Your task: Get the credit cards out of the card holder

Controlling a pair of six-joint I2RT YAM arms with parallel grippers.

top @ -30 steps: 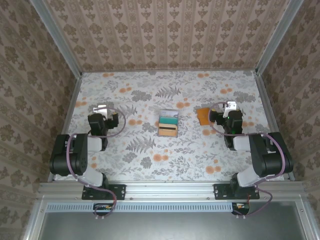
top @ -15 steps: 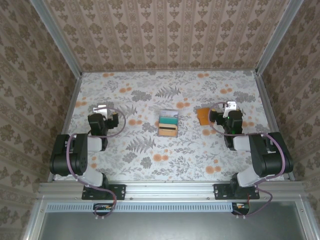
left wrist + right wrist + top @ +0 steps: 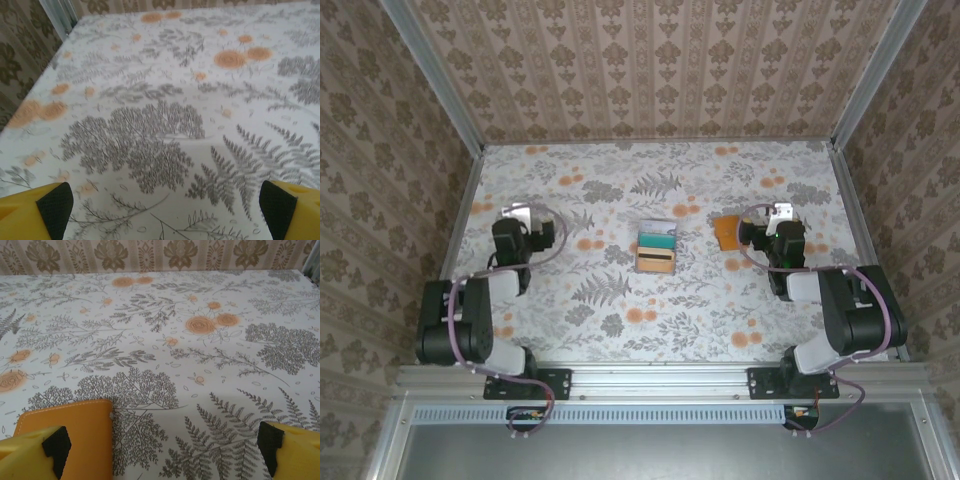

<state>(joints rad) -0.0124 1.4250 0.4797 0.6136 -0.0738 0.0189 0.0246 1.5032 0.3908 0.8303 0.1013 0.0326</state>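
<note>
Credit cards [image 3: 656, 250] central on the table [image 3: 620, 300], card holder [image 3: 725, 233] apart to their right

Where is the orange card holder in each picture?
Top external: the card holder lies right of the middle, to the right of the credit cards.
Right wrist: bottom-left corner, cut off by the edge.
Left wrist: the flowered table cover stretches ahead.
Shared landmark: that flowered table cover with orange blooms.

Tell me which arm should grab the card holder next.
Right, I'd say. The card holder lies just beside the open right gripper, next to one of its fingers. The open left gripper sits across the table, beyond the cards.
</note>
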